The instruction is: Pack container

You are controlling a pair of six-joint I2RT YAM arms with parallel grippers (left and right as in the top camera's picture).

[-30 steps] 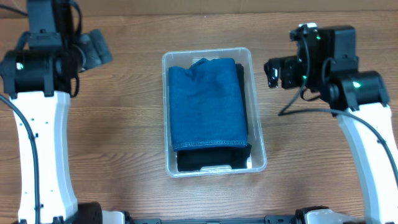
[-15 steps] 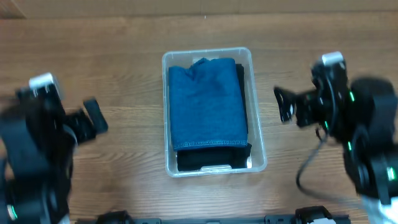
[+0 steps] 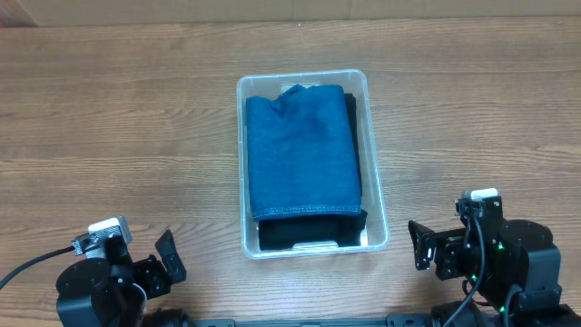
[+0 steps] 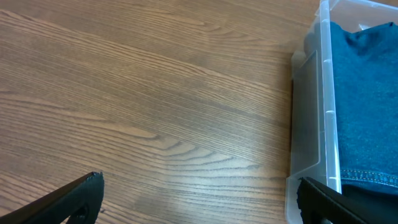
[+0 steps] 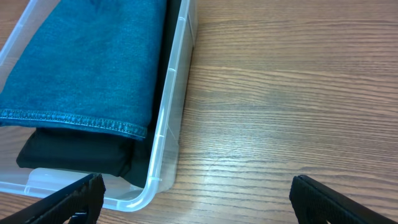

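Container (image 3: 241, 163) sits mid-counter (image 3: 127, 118), a folded blue denim garment (image 3: 302, 154) over a black garment (image 3: 309, 232) inside. The left tool (image 3: 168, 268) and right tool (image 3: 419, 245) hang near the front edge, spread and empty.

Left wrist: jaws wide, the container's wall (image 4: 308, 112) at the right.

Right wrist: jaws wide beside the container's near corner (image 5: 149, 193); a careless forward swing could shove it.

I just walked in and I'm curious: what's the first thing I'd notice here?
The clear container in the middle of the wooden table, with a folded blue cloth lying on a black cloth inside. Both arms sit at the near edge, left fingers and right fingers open and empty.
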